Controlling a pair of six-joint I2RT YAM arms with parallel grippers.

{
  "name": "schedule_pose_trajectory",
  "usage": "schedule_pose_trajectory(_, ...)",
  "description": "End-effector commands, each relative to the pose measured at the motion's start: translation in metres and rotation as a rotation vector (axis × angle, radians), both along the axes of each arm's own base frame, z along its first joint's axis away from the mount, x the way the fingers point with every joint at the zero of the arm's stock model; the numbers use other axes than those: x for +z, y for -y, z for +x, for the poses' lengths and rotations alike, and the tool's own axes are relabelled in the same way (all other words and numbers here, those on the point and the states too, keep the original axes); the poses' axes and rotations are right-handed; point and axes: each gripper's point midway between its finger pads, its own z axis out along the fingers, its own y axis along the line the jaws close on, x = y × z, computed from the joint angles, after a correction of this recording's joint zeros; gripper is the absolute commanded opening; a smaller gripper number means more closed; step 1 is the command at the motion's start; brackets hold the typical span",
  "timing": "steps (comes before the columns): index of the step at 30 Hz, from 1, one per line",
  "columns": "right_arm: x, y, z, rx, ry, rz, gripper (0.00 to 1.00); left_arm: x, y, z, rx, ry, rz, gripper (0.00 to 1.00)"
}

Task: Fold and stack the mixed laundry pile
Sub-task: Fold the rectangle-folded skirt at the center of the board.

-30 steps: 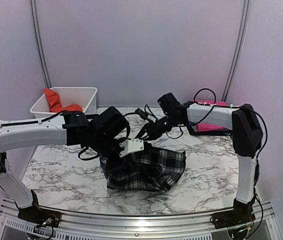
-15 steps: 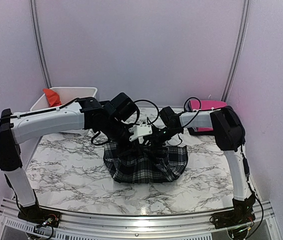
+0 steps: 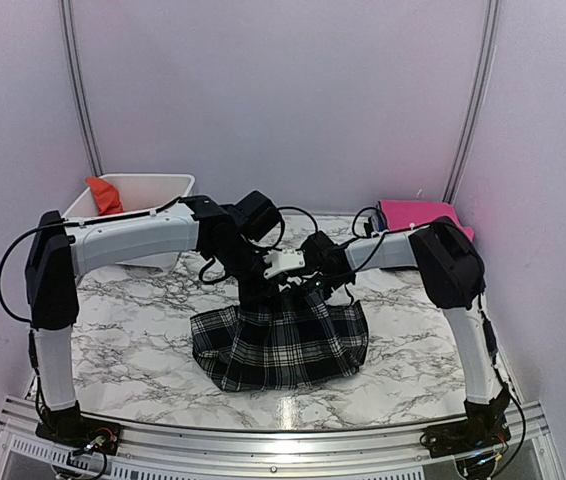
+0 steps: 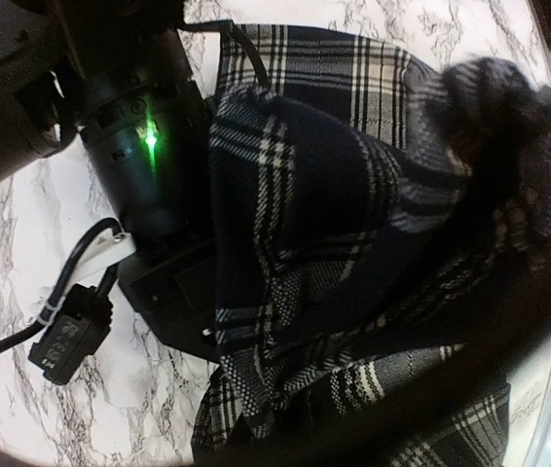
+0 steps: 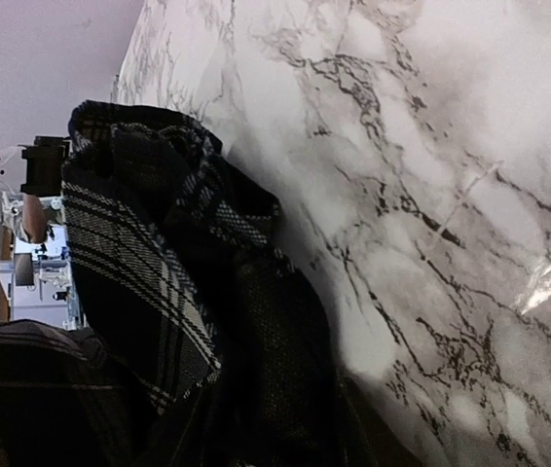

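Top view: I cannot see the fingertips of the left gripper [image 3: 279, 288] or the right gripper [image 3: 320, 286]. Both sink into the bunched upper edge of the plaid shirt [image 3: 281, 345], so I cannot tell whether either pair of jaws grips cloth. Orange t-shirt [image 3: 104, 194]: only a corner shows above the rim of the white bin [image 3: 158, 183]; its wall hides the rest. Pink garment [image 3: 413, 213]: near edge covered by the right arm [image 3: 445, 262]. Left wrist view: plaid fills much of the frame, blurred at lower right, and I cannot make out my fingers. Right wrist view: the shirt runs off the left and bottom edges and the fingers are hidden.
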Motion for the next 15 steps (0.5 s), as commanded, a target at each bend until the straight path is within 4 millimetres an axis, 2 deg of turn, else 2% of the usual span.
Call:
schedule_pose_trajectory(1, 0.016, 0.009, 0.022, -0.060, 0.024, -0.008, 0.46, -0.019, -0.002, 0.012, 0.028, -0.028, 0.025, 0.21)
schedule_pose_trajectory(3, 0.031, 0.015, 0.043, -0.102, 0.065, -0.002, 0.50, -0.018, -0.006, 0.025, 0.080, -0.028, 0.019, 0.28)
schedule_pose_trajectory(5, 0.047, 0.025, 0.068, -0.164, 0.120, -0.011, 0.58, -0.007, -0.013, 0.040, 0.139, -0.017, -0.006, 0.36)
schedule_pose_trajectory(7, 0.065, 0.041, 0.095, -0.239, 0.171, -0.023, 0.71, 0.009, -0.025, 0.060, 0.231, 0.019, -0.034, 0.49)
schedule_pose_trajectory(8, 0.076, 0.050, 0.108, -0.274, 0.201, -0.025, 0.74, 0.018, -0.031, 0.071, 0.278, 0.039, -0.052, 0.56)
schedule_pose_trajectory(10, 0.104, 0.069, 0.134, -0.354, 0.274, -0.029, 0.79, 0.040, -0.044, 0.090, 0.369, 0.083, -0.106, 0.81)
schedule_pose_trajectory(11, 0.118, 0.078, 0.144, -0.386, 0.314, -0.028, 0.82, 0.052, -0.049, 0.096, 0.405, 0.104, -0.139, 0.96)
schedule_pose_trajectory(13, 0.153, 0.094, 0.160, -0.452, 0.412, -0.027, 0.91, 0.081, -0.062, 0.110, 0.497, 0.174, -0.207, 0.99)
schedule_pose_trajectory(14, 0.169, 0.102, 0.165, -0.480, 0.462, -0.028, 0.97, 0.098, -0.066, 0.113, 0.524, 0.205, -0.249, 0.99)
schedule_pose_trajectory(15, 0.189, 0.111, 0.168, -0.510, 0.518, -0.025, 0.98, 0.115, -0.071, 0.114, 0.549, 0.239, -0.288, 0.99)
